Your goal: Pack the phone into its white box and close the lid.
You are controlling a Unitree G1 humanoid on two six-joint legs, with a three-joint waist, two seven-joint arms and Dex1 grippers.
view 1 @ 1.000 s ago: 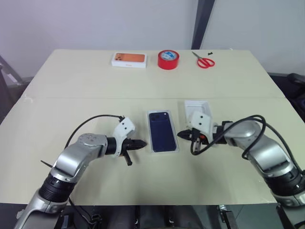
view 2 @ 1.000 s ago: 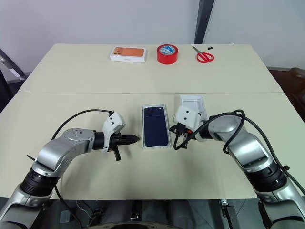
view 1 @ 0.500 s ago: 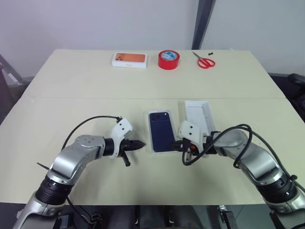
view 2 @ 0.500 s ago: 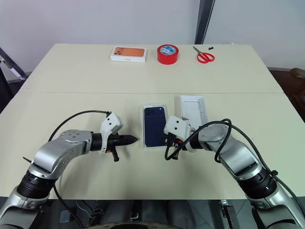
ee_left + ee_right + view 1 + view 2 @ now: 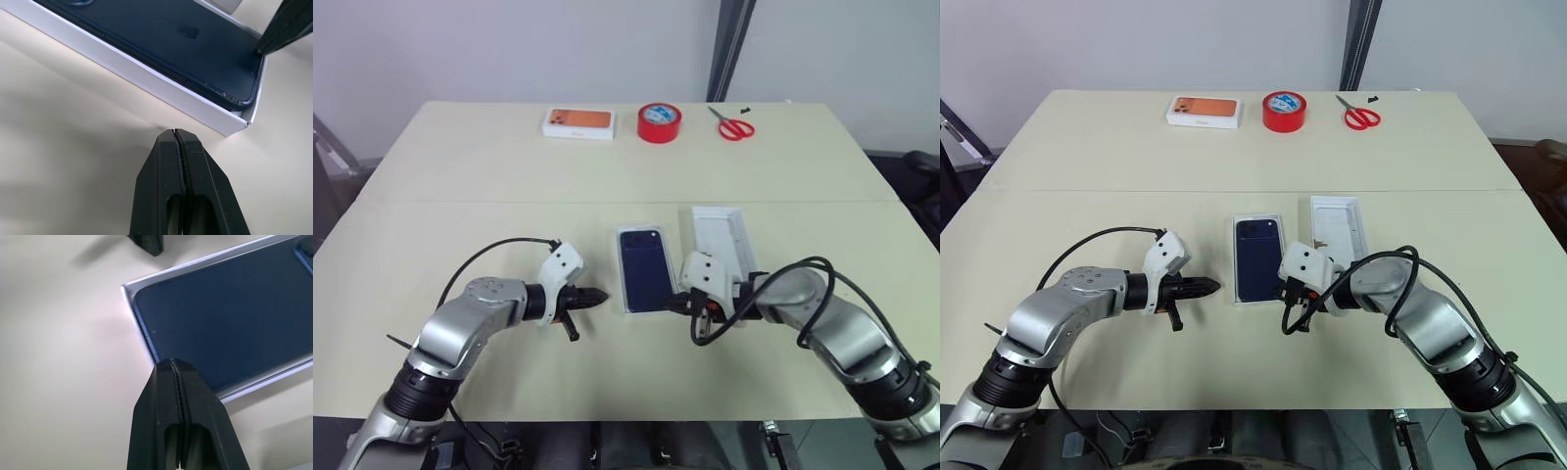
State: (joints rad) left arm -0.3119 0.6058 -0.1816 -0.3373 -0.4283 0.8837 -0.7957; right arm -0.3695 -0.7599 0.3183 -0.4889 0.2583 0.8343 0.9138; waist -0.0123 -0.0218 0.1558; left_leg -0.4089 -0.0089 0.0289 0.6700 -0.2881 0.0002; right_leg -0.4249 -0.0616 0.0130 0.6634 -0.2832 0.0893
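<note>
Left gripper: the left gripper [image 5: 604, 294], left of centre in the head view, has its two black fingers pressed flat together and grips nothing; its tip sits just beside the white box's long left wall, a sliver of table [image 5: 460, 166] showing between them in the left wrist view.

Right gripper: the right gripper [image 5: 172, 363] is likewise pinched together and empty, its tip at the white box's right edge near the lower corner; whether it touches the rim cannot be told.

Phone: the phone [image 5: 1259, 258], dark navy and glossy, lies back-up inside the white box [image 5: 146, 78] at mid-frame, camera cluster at the far end, a faint logo on its back.

White box: low white walls frame the phone on all sides; its inside is covered by the phone.

Lid: the lid [image 5: 1339, 224] lies open side up just right of the white box, plain white inside; its near end is hidden behind the right gripper's white wrist housing.

Far edge of table: an orange-topped box [image 5: 578, 121], a red tape roll [image 5: 659, 121] and red-handled scissors [image 5: 735, 126] line the upper part of the frame, well apart from the work.
</note>
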